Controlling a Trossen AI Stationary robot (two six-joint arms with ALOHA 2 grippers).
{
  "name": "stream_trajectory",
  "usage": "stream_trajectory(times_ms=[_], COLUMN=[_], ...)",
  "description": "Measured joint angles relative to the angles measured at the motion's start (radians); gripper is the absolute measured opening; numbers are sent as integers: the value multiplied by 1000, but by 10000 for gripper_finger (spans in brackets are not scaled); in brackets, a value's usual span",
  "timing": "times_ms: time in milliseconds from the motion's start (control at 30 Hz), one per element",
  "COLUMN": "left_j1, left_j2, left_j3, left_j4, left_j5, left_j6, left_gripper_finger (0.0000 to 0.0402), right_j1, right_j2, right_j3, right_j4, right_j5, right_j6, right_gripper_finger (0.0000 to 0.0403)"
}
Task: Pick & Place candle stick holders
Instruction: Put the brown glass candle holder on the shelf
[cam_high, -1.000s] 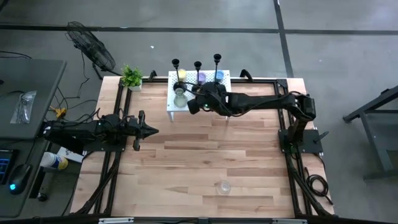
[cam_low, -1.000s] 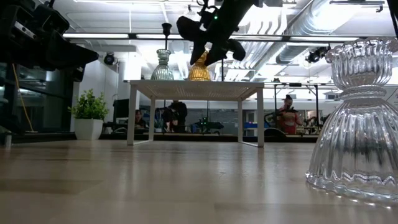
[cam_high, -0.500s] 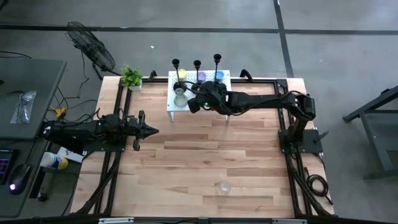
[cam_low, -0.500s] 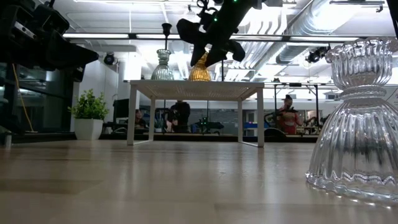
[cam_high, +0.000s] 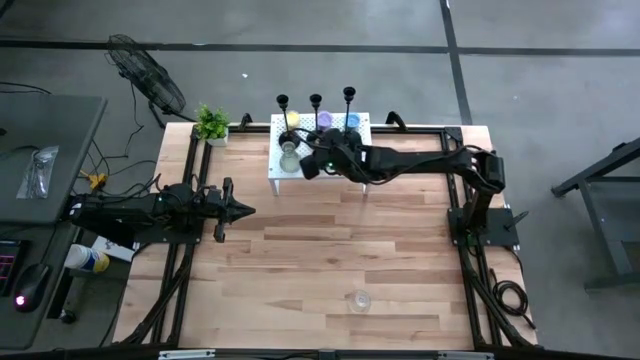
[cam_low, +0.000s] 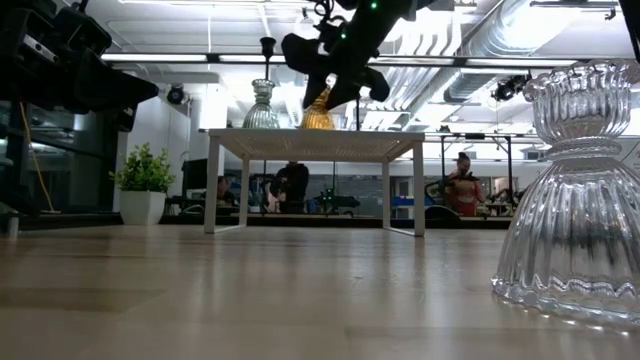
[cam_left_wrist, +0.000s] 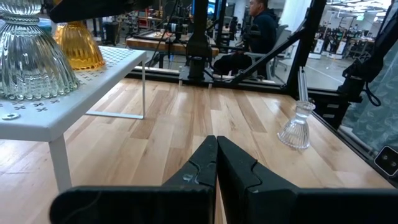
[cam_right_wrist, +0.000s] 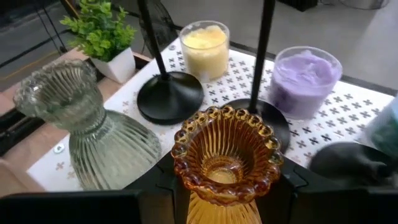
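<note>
Shifting slightly sideways over the white rack (cam_high: 277, 168) since a second ago, right claw (cam_right_wrist: 227, 180) clamped on amber holder (cam_right_wrist: 225, 162); left claw (cam_left_wrist: 216, 163) together, idle near left edge.

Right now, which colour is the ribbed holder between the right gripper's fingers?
Amber holder; the right wrist view shows it best.

Robotics lab, exposed ceiling ducts (cam_low: 520, 30), rows of workbenches (cam_low: 470, 200), concrete floor (cam_high: 300, 25)
</note>
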Motion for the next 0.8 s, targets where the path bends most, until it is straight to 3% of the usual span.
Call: stream_trajectory(times_ms=[533, 800], left_j1=[0, 0], left_j2=[0, 0], left_j3=[0, 0], left_j4=[0, 0], left_j5=[0, 0], left_j6=[0, 0], left_gripper_finger=[0, 0], right_j1=[7, 7], right_j2=[4, 6], right_j3=[0, -1], right_j4=[4, 1], right_j5=[9, -2], right_j6=[-2, 4], right_gripper_finger=[124, 148])
